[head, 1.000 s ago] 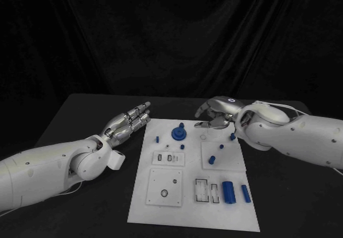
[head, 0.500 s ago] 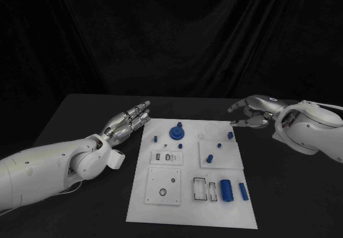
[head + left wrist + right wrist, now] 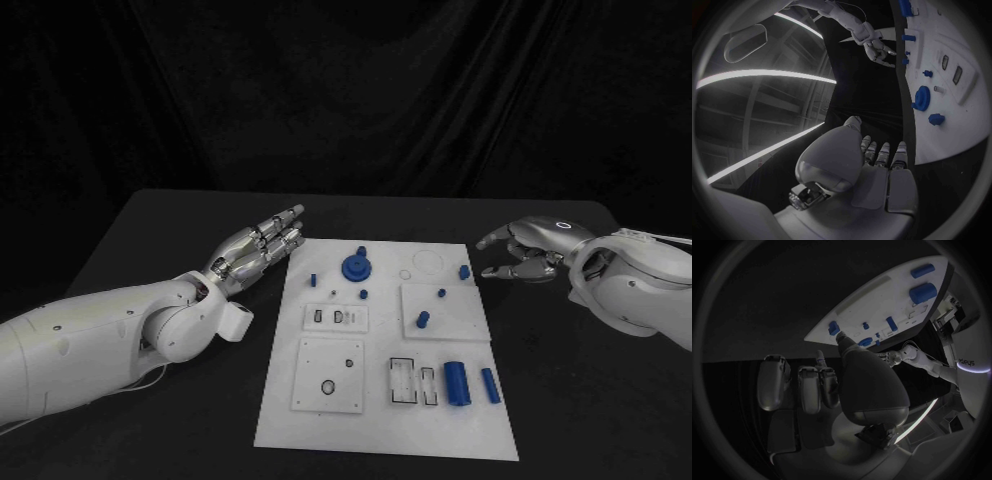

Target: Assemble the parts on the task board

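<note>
Blue plastic parts (image 3: 459,383) lie on the white task board (image 3: 378,425) mid-desk, likely light, rigid, best pinched at their sides; left robot hand (image 3: 260,245) open, right robot hand (image 3: 528,251) curled, empty.

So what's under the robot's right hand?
Just bare black table. The right hand hovers beside the white board, off its edge, fingers curled and holding nothing. No blue part lies beneath it.

A white board (image 3: 378,420) is being shown on a black table (image 3: 159,225). Blue parts are being displayed on it: a gear (image 3: 356,266) at the far end, two cylinders (image 3: 460,383) at the near right. Silver hands (image 3: 263,242) are being carried on white arms (image 3: 87,345).
</note>
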{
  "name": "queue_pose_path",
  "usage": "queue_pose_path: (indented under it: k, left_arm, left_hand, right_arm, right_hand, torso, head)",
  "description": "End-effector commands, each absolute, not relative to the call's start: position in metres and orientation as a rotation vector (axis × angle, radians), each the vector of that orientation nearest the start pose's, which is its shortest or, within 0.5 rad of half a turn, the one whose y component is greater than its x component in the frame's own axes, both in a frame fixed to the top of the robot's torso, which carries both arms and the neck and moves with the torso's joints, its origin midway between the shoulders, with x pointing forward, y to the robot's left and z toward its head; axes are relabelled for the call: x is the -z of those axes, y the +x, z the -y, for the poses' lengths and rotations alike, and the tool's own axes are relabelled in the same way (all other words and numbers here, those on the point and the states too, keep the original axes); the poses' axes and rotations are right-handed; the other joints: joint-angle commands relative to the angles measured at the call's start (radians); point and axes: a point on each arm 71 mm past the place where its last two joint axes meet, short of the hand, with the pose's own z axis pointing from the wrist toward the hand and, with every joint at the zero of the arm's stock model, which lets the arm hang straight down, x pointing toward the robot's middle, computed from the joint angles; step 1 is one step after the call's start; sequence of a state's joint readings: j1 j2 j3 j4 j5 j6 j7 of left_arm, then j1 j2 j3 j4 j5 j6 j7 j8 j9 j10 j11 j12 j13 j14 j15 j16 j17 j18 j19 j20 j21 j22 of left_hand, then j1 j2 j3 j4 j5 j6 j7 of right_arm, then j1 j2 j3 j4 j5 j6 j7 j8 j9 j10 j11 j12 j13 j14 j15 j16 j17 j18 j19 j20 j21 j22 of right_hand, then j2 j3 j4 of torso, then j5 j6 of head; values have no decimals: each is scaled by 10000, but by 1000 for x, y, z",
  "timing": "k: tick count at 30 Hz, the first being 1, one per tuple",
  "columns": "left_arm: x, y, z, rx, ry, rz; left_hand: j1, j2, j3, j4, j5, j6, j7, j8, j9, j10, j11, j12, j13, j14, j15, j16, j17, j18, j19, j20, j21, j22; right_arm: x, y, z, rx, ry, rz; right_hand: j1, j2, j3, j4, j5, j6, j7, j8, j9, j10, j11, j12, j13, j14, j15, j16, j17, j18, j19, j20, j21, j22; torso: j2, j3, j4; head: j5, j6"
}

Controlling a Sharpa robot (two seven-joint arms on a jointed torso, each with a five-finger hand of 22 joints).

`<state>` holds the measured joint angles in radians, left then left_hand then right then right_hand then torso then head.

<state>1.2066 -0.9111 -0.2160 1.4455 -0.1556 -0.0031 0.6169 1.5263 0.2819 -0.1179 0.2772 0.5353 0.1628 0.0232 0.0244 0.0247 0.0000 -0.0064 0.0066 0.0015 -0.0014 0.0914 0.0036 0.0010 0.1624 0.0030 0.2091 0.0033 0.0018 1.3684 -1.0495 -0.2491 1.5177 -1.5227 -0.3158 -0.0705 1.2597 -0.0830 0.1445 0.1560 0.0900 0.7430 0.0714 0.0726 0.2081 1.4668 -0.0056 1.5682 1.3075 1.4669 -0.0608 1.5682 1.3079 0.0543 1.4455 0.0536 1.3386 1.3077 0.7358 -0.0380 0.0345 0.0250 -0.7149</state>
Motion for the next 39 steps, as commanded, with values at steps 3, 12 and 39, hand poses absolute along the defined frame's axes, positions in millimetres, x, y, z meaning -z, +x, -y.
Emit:
queue_pose_path:
  k: [3,12,39]
  left_arm:
    - [224,466,-250,17238,-8365,-15306]
    - [225,466,-250,17263,-8378,-15336]
    - [227,465,-251,17270,-8435,-15433]
  left_hand:
    - [68,-2,86,-9,54,2,35,44,10,0,101,-66,-15,14,58,-36,-10,178,0,82,-6,5]
    - [70,-1,91,-11,57,-4,34,43,9,0,103,-66,-15,14,62,-36,-10,177,-1,86,-7,4]
    - [82,3,124,-27,67,-6,39,42,8,0,121,-66,-15,14,83,-36,-10,176,1,102,-6,5]
  right_arm:
    - [184,478,306,-3472,-2561,-16899]
    - [192,481,301,-3485,-2618,-16990]
    - [200,490,289,-3654,-2874,-17001]
  right_hand:
    - [115,-17,-37,46,-58,103,-1,83,-20,1040,-91,26,2633,1039,-85,26,2629,21,30,-82,-41,1834]
    - [318,1,-23,81,117,266,40,154,-34,1040,-72,26,2633,1039,-83,26,2629,26,32,-94,-95,1827]
    - [486,104,-40,180,772,630,111,308,-21,1040,-18,26,2633,1039,-47,26,2629,43,26,-70,-234,1813]
  torso:
    - [2,4,5]
    - [-7,-16,1]
    - [-6,-23,-3]
  head:
    - [-14,-5]
    - [-9,5]
    - [21,-112]
